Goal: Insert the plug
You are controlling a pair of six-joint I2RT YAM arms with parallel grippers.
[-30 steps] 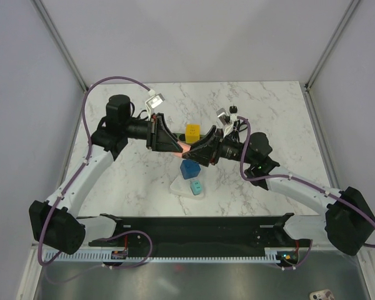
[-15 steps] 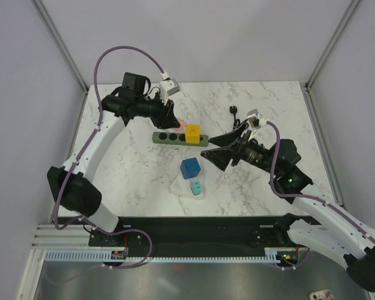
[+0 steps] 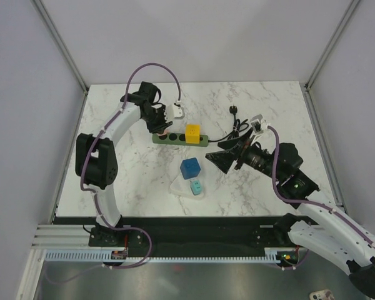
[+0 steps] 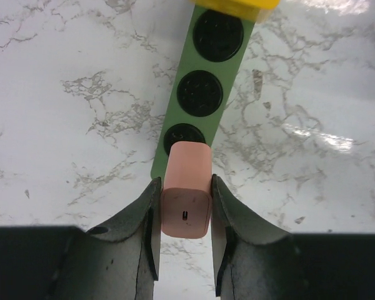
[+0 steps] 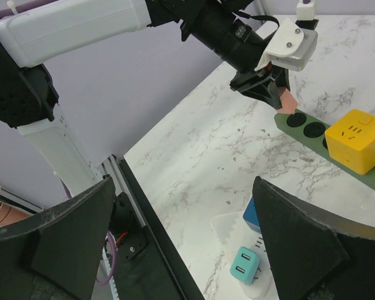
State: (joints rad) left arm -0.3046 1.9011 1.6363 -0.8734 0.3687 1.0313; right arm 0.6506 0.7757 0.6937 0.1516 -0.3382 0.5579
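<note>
A pink plug sits between the jaws of my left gripper, which is shut on its sides. Its front end covers part of the end socket of the green power strip. Whether its prongs are in the socket is hidden. In the top view the left gripper points down at the left end of the strip. A yellow plug sits in the strip further right. My right gripper hangs wide open, to the right of the strip, holding nothing.
A blue cube plug and a teal plug rest on a small white tray in front of the strip. The strip's black cable coils at the back right.
The two grippers met at the pink plug in mid-table. The right one opened and drew back to the right. The left carried the plug to the strip's left end.
</note>
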